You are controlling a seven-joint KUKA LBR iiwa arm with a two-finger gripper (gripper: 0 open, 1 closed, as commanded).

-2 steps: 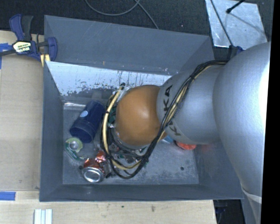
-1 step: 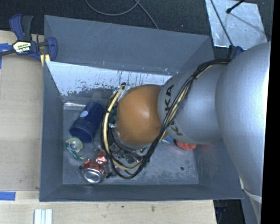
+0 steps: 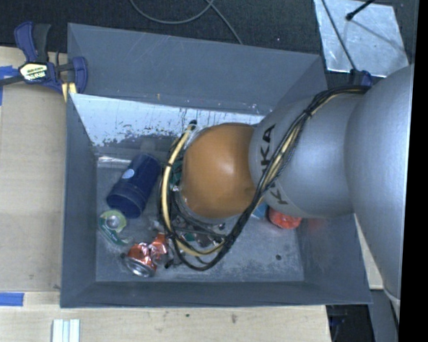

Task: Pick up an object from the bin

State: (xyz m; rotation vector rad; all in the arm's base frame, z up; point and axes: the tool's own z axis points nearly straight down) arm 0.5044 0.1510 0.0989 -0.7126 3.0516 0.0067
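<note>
The dark body of my gripper (image 3: 193, 229) shows just below the orange cover, low over the bin floor near its middle. A crushed red and silver can (image 3: 145, 256) lies right next to it on the lower left. A small clear, greenish round thing (image 3: 113, 223) sits further left. A dark blue cylinder with a pale round mark (image 3: 135, 183) lies tilted at the upper left of the gripper.
An orange-red thing (image 3: 285, 220) lies on the floor at the right, partly hidden under the arm. The arm and its cover hang over the bin's middle and right. Bare floor shows along the front wall.
</note>
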